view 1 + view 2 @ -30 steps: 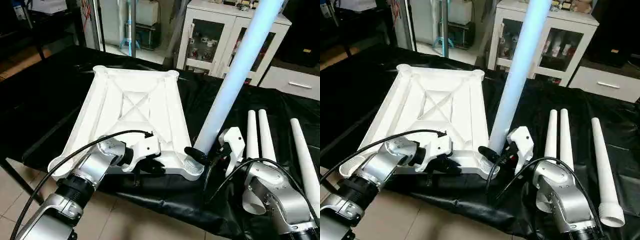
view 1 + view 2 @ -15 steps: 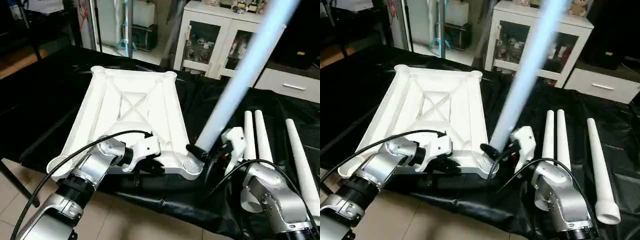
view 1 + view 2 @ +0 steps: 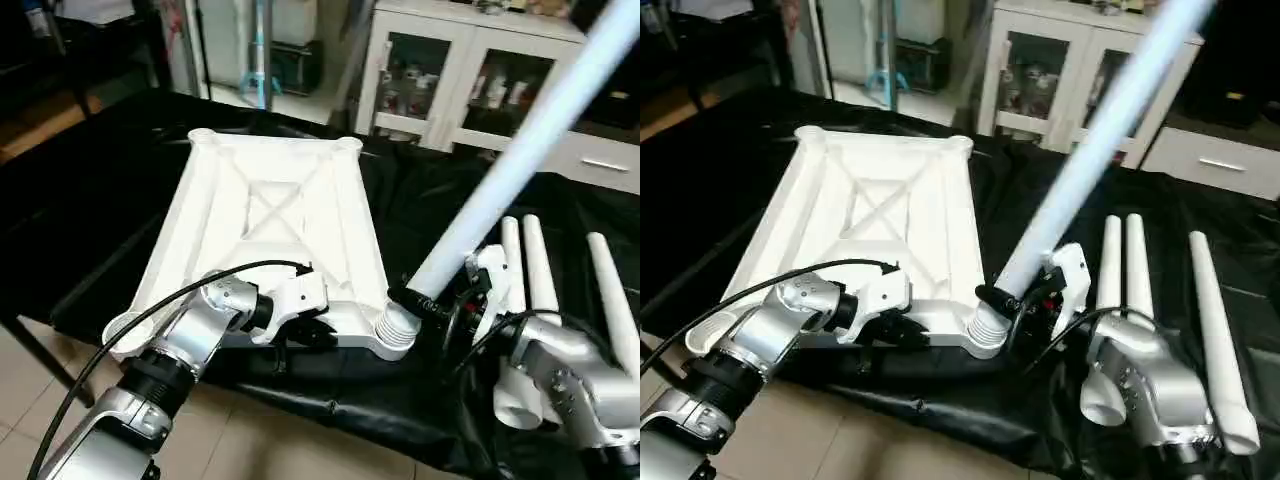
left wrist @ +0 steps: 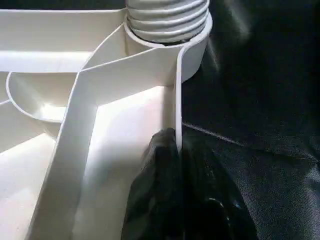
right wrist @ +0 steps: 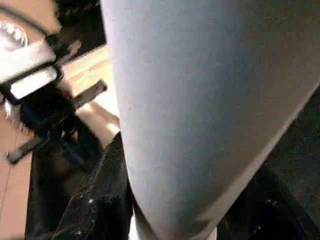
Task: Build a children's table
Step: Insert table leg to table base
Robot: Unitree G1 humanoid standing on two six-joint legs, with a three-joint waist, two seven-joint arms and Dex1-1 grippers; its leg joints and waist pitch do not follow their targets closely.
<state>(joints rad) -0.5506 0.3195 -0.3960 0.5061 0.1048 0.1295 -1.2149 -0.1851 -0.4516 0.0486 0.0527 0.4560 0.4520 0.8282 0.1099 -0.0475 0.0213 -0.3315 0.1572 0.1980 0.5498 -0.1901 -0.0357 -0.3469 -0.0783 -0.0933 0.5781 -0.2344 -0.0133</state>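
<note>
One white rectangular top (image 3: pixel 270 215), upside down on the black-covered counter (image 3: pixel 90 200), ribbed underside up with a crossed brace in the middle. Four round corner sockets: two far ones open, near left one open, near right socket (image 3: pixel 392 333) taken by the ribbed end of a leg. Four white tapered legs in all. One leg (image 3: pixel 520 160) seated in that near right socket, leaning steeply away toward the robot's right, upper end running out of frame. Three spare legs (image 3: pixel 1200 300) lying on the counter to the right of the top, roughly side by side, two close together and touching or nearly so, the third a little apart farther right. Two grippers. Left gripper (image 3: pixel 312 335) at the near edge of the top, just left of the filled socket; black fingers (image 4: pixel 165 190) pressed together on the thin upright rim wall of the top, one inside, one outside over the black cover. Right gripper (image 3: pixel 428 305) at the base of the leaning leg, just above the ribbed collar, fingers pinching the tube from both sides. One white glass-door cabinet (image 3: pixel 450 70) beyond the counter, small objects on its shelves, too small to identify.
</note>
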